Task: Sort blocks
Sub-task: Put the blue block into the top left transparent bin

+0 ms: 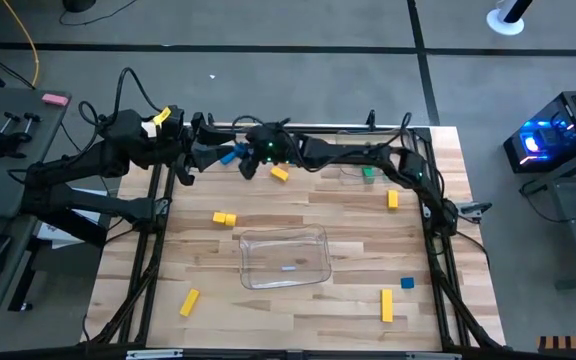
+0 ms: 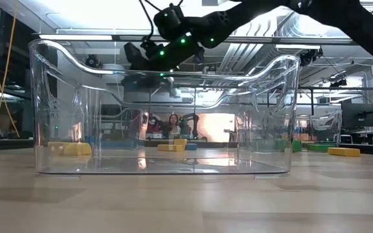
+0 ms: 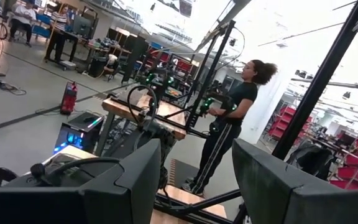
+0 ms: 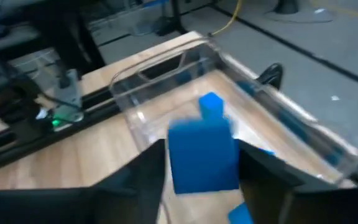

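The counter (image 1: 298, 300) is carrying a clear bin (image 1: 286, 258) at its middle, sitting empty in the high view; a second clear bin (image 4: 278, 118) is showing in the right wrist view, with a blue block (image 4: 211, 104) lying inside it. The right arm is reaching across the far edge of the counter; the right tool (image 4: 197, 163) is hanging over that second bin – releasing a blue block (image 4: 202, 155) from its fingers. The left arm is waiting stretched in along the far edge; the left tool (image 3: 194, 180) is pointing out into the room, fingers spread wide, gripping nothing. Yellow blocks are lying scattered – a pair (image 1: 225, 218) left of the middle bin, a bar (image 1: 189, 302) near left, a bar (image 1: 386, 305) near right; a small blue block (image 1: 407, 284) is sitting just beside that bar; a green block (image 1: 368, 173) is lying far right.
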You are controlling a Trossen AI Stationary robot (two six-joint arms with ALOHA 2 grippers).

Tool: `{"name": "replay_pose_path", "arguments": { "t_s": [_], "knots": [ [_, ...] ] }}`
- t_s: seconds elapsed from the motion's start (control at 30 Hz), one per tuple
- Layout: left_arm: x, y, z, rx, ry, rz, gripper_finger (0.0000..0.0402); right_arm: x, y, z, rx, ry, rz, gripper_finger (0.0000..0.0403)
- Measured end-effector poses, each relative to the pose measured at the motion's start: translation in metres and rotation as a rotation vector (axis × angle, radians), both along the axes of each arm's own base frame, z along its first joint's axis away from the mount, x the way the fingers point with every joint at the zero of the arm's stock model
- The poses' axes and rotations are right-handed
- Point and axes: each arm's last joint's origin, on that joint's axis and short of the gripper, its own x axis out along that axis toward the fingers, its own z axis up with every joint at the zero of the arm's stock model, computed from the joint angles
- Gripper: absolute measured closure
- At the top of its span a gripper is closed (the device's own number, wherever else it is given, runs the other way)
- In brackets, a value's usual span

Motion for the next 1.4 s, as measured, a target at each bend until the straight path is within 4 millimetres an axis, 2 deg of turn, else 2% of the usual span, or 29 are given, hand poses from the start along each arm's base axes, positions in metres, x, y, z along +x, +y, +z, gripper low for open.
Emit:
{"name": "replay_pose_path", "arguments": {
  "t_s": [0.13,0.23,0.3,0.43,0.57,0.67,0.73,0.87,0.9,1.07,1.2,1.4],
  "knots": [
    [0.0,0.0,0.0,0.0,0.0,0.0,0.0216,-0.002,-0.002,0.004,-0.031,0.004,-0.036,0.014],
    [0.0,0.0,0.0,0.0,0.0,0.0,0.0216,-0.005,-0.009,0.014,-0.026,-0.001,-0.022,0.0104],
    [0.0,0.0,0.0,-0.002,0.0,0.0,0.0216,-0.006,-0.014,0.027,-0.018,-0.014,-0.004,0.0094],
    [0.0,0.0,0.0,-0.017,0.002,-0.002,0.0216,-0.022,-0.031,0.054,-0.022,0.087,-0.069,0.0091],
    [0.0,0.0,-0.001,-0.018,0.01,-0.002,0.0216,-0.046,-0.059,0.064,-0.011,0.267,-0.164,0.0095],
    [0.001,0.0,-0.002,-0.02,0.017,-0.002,0.0216,-0.066,-0.077,0.055,0.039,0.415,-0.212,0.0129],
    [0.001,0.0,-0.003,-0.021,0.029,-0.002,0.0216,-0.078,-0.086,0.043,0.051,0.529,-0.204,0.018],
    [0.001,0.0,-0.005,-0.024,0.048,-0.002,0.0216,-0.096,-0.098,0.017,0.081,0.685,-0.072,0.0346],
    [0.001,0.0,-0.005,-0.025,0.052,-0.002,0.0216,-0.098,-0.1,0.011,0.103,0.688,-0.033,0.0374],
    [0.001,0.0,-0.006,-0.035,0.055,-0.003,0.0216,-0.106,-0.106,-0.022,0.184,0.686,0.008,0.0396],
    [0.001,0.0,-0.006,-0.035,0.054,-0.003,0.0216,-0.108,-0.104,-0.048,0.268,0.639,0.011,0.0399],
    [0.002,0.001,-0.006,-0.035,0.054,0.01,0.0216,-0.101,-0.092,-0.064,0.274,0.599,-0.002,0.0402]
  ]
}}
